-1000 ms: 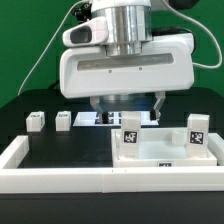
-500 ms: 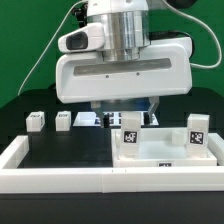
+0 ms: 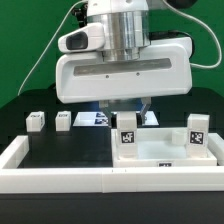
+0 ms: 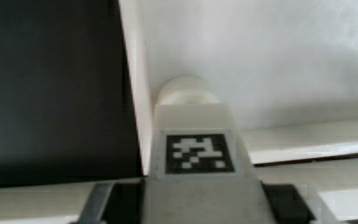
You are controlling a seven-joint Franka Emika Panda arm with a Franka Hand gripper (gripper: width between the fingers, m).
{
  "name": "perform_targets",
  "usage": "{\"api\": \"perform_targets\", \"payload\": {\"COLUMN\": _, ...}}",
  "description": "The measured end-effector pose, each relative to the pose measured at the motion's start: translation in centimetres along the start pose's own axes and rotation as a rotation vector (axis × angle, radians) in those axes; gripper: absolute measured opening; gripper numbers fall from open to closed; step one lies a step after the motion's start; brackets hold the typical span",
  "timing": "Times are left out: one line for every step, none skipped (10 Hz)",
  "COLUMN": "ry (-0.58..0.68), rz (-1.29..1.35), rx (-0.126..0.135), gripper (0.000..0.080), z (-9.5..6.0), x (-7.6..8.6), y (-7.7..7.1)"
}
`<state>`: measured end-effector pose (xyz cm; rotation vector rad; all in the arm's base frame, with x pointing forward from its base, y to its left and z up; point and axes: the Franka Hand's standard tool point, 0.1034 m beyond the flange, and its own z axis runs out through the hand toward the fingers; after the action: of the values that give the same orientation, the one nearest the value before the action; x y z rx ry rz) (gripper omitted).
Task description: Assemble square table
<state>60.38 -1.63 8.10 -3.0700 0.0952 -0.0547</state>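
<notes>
The square tabletop [image 3: 160, 150] lies flat on the black table [image 3: 70, 145] towards the exterior view's right, just inside the low white border wall [image 3: 60, 182], with a small tag [image 3: 165, 163] on the edge facing the camera. Two legs stand upright on it with their tags facing the exterior camera: the held leg [image 3: 128, 131] at the corner on the exterior view's left, and a second upright leg [image 3: 197, 130] at the corner on that view's right. The gripper [image 3: 133, 108] hangs straight above the held leg with its jaws partly closed, one finger on each side. In the wrist view the grey fingers [image 4: 114, 205] lie against both sides of that leg [image 4: 197, 150] with no gap showing, so it appears clamped, though the picture is blurred there. The leg's rounded end rests on the white slab [image 4: 282, 60]; whether it sits in a corner hole cannot be told. Two loose legs [image 3: 36, 121] [image 3: 63, 119] lie side by side on the table to the exterior view's left, well apart from the tabletop. The marker board [image 3: 92, 118] lies behind, partly hidden by the gripper.
</notes>
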Motion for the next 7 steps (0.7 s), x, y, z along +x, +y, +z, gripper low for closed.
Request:
{"api": "perform_targets", "payload": {"ry": 0.0, "rz": 0.02, "rx": 0.0, "gripper": 0.029, "z": 0.0, "x": 0.0, "y": 0.0}}
{"api": "perform_targets", "payload": {"ry": 0.0, "rz": 0.018, "rx": 0.0, "gripper": 0.029, "z": 0.0, "x": 0.0, "y": 0.0}}
{"api": "perform_targets", "payload": {"ry": 0.0, "rz": 0.051, "rx": 0.002, "gripper": 0.029, "z": 0.0, "x": 0.0, "y": -0.04}}
{"api": "perform_targets", "payload": {"ry": 0.004, "rz": 0.166, "rx": 0.005, "gripper": 0.029, "z": 0.04, "x": 0.0, "y": -0.11}}
{"api": "perform_targets", "payload": {"ry": 0.022, "rz": 0.286, "rx": 0.009, "gripper": 0.0291, "z": 0.07, "x": 0.02, "y": -0.13}}
{"api": "perform_targets", "payload": {"ry": 0.032, "rz": 0.389, "rx": 0.016, "gripper": 0.0291, "z": 0.07, "x": 0.08, "y": -0.17}}
{"api": "perform_targets", "payload": {"ry": 0.049, "rz": 0.491, "rx": 0.021, "gripper": 0.0291, "z": 0.07, "x": 0.23, "y": -0.31}}
